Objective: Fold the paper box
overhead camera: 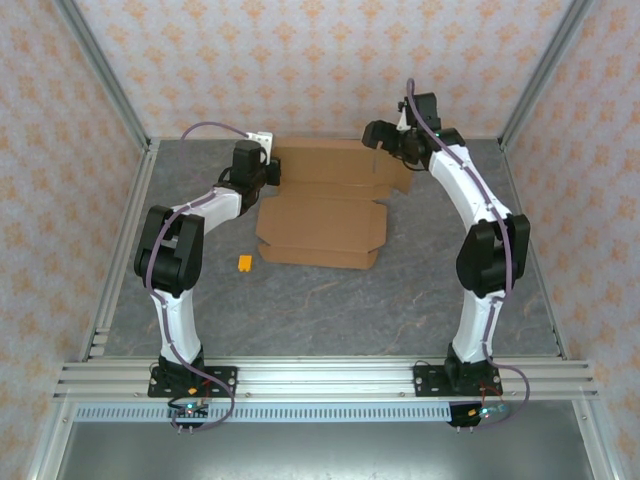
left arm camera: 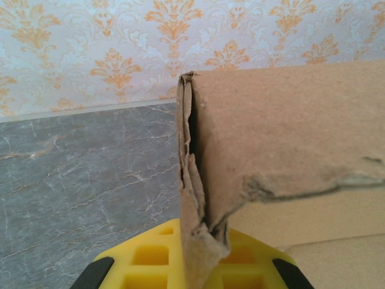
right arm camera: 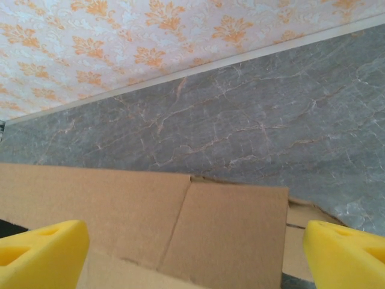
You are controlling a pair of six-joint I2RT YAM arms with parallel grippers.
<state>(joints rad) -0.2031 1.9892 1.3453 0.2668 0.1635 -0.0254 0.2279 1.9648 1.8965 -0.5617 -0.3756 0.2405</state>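
Note:
The paper box (overhead camera: pixel 320 225) is a brown cardboard sheet with flaps, lying at the middle back of the table with its back part raised. My left gripper (overhead camera: pixel 268 172) is at the box's left back edge. In the left wrist view its yellow fingers (left arm camera: pixel 150 259) are shut on a crumpled, doubled upright flap of the paper box (left arm camera: pixel 289 132). My right gripper (overhead camera: pixel 386 136) hovers over the right back corner of the box. Its yellow fingers (right arm camera: pixel 42 253) stand wide apart and open, with a cardboard flap (right arm camera: pixel 228 235) below and between them, touching neither.
A tiny orange-yellow piece (overhead camera: pixel 245 263) lies on the grey marble tabletop (overhead camera: pixel 330 310) just left of the box's front corner. Patterned walls and metal frame posts (overhead camera: pixel 100 70) close in the back and sides. Bare table lies in front of the box.

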